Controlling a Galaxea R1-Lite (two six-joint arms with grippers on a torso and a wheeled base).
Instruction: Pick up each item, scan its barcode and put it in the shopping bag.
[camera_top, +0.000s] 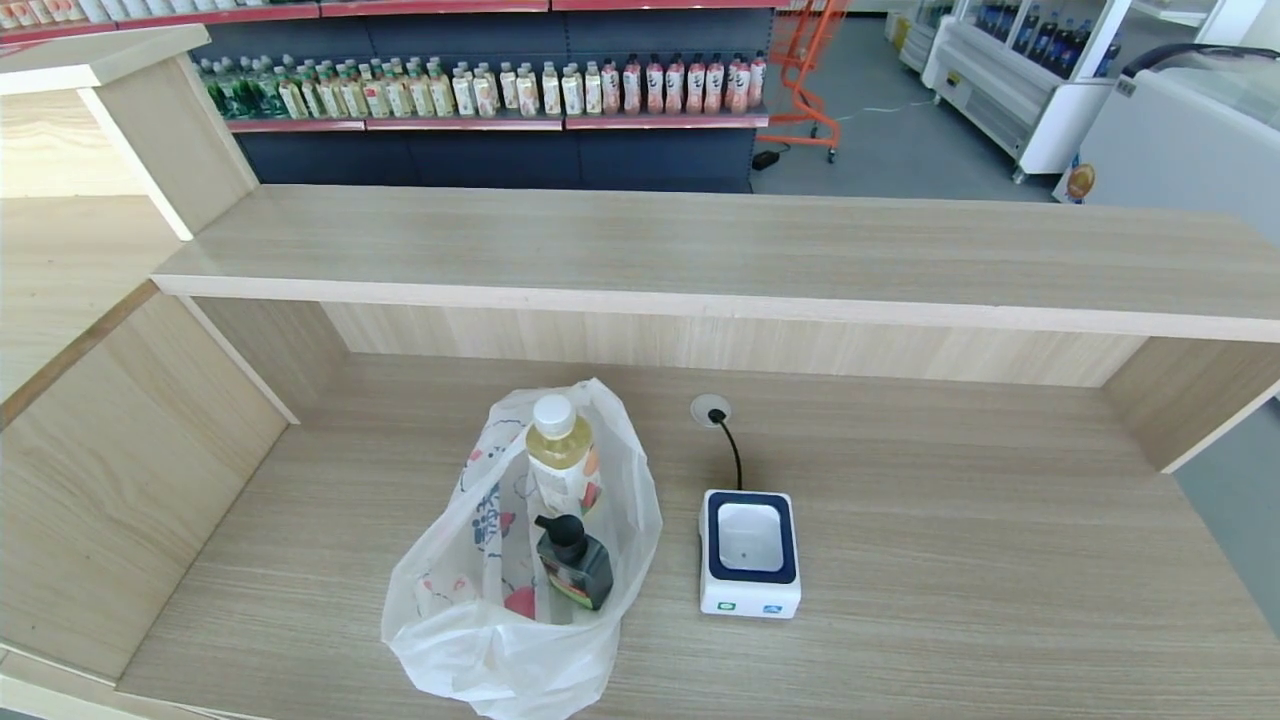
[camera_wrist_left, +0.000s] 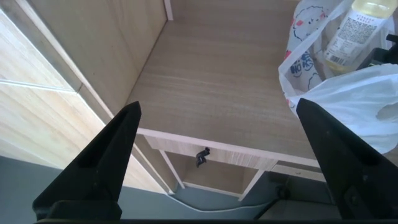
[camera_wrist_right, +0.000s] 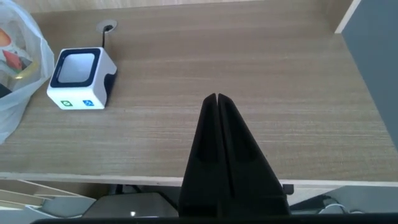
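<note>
- The surface (camera_top: 950, 560) is a pale wood-grain counter, recessed below a higher ledge on its far side
- The shopping bag (camera_top: 450, 600), thin white plastic with cartoon prints, stands open on the surface's left half; blue characters show on its side, too crumpled to read
- The left gripper (camera_wrist_left: 219, 107) hangs off the near left edge of the surface, beside the bag; its jaws are spread wide and hold nothing
- The right gripper (camera_wrist_right: 216, 99) hangs over the near right part of the surface, well apart from the bag; its jaws are pressed together with nothing between them
- The scanner (camera_top: 750, 545), a white box with a dark-framed window facing up, sits just beside the bag on its right; two small icons on its front are too small to make out
- A pale drink bottle (camera_top: 560, 450) with a white cap stands inside the bag; its label carries dense print too fine to read
- A dark bottle (camera_top: 573, 560) with a black top leans inside the bag in front of it, its label unreadable
- Judgement: both items seen are bagged, so the task looks at or near its end; any next move would first call for finding a further item to lift to the scanner window
</note>
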